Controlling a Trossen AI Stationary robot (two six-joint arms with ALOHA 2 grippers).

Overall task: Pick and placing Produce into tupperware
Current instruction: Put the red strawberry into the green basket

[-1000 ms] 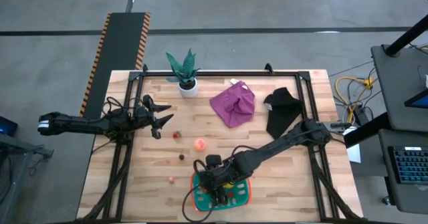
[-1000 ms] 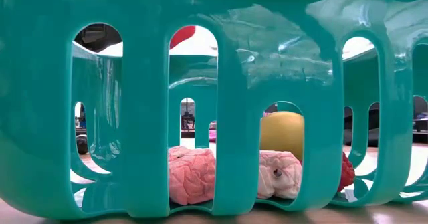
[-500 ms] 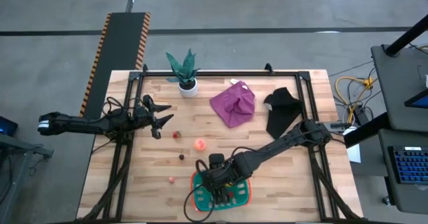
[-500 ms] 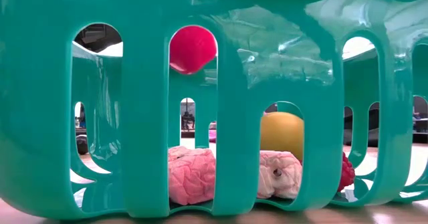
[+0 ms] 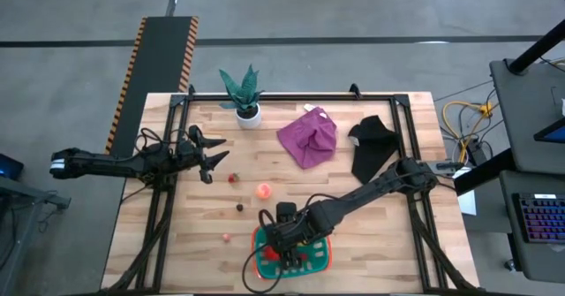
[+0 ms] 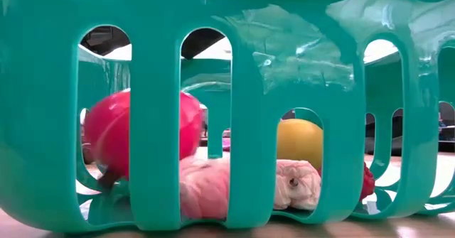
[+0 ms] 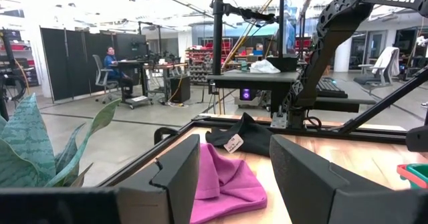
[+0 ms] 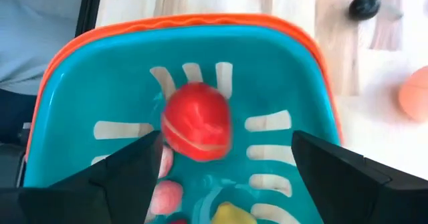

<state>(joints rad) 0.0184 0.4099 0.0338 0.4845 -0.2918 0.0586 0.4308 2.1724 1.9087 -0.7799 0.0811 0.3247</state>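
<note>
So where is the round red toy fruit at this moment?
The round red toy fruit lies inside the teal slotted basket with the orange rim at the table's near edge in the high view, directly below the open right gripper, beside pink pieces.

Teal tupperware (image 5: 322,254) with orange rim at worktop's near edge; red produce (image 8: 196,122) inside beside pink and yellow pieces (image 6: 299,140); peach piece (image 5: 264,190), dark piece (image 5: 239,208) loose nearby.

White capital lettering reading "TROSSEN" stands on the dark robot arm (image 7: 374,3) seen in the left wrist view, on the segment far across the table. A small tag (image 7: 233,142) on the black cloth (image 7: 244,136) carries print too small to read.
</note>
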